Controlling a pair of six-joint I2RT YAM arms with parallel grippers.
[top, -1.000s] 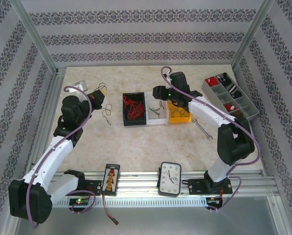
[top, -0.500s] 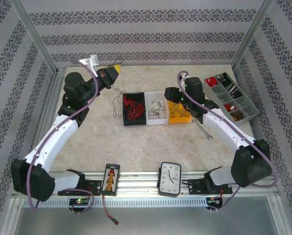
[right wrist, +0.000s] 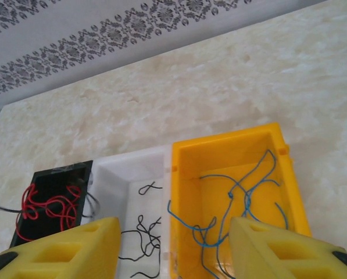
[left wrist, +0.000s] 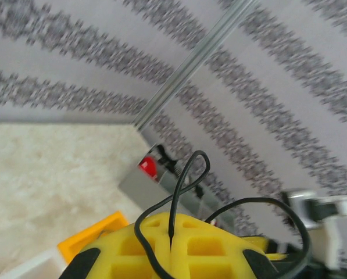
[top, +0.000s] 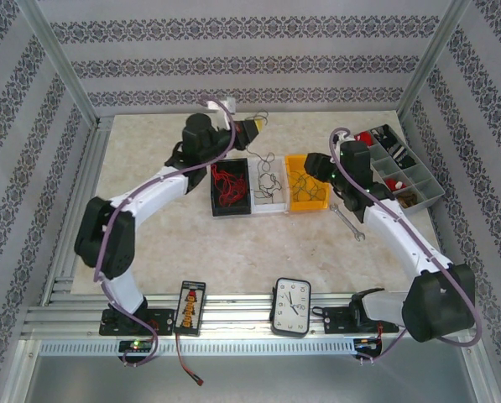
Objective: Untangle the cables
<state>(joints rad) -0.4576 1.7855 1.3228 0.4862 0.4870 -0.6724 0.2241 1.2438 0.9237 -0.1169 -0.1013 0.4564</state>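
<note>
The left gripper [top: 254, 128] is raised over the far part of the table [top: 149, 243], behind the row of bins. In the left wrist view its yellow fingers [left wrist: 132, 250] are seen pressed together, and a black cable [left wrist: 172, 212] is pinched between them; the cable is looped upward above the fingertips and curved off to the right. From above, a thin strand is seen hanging from this gripper toward the white bin [top: 267, 208]; whether it is touching the bin cannot be told.

The right gripper [right wrist: 173, 247] is held half open, nothing being gripped, well above the yellow bin [right wrist: 231, 136]. Blue cables [right wrist: 243, 197] are tangled inside that bin. More black cables [right wrist: 141, 229] are laid in the white bin beside it, and red cables [right wrist: 45, 203] are bunched in the black bin [right wrist: 63, 170] at the left end. The three bins are set touching, side by side.

A wrench [top: 348, 222] is laid on the table near the right arm, and a grey tray [top: 435, 195] is placed at the far right.
</note>
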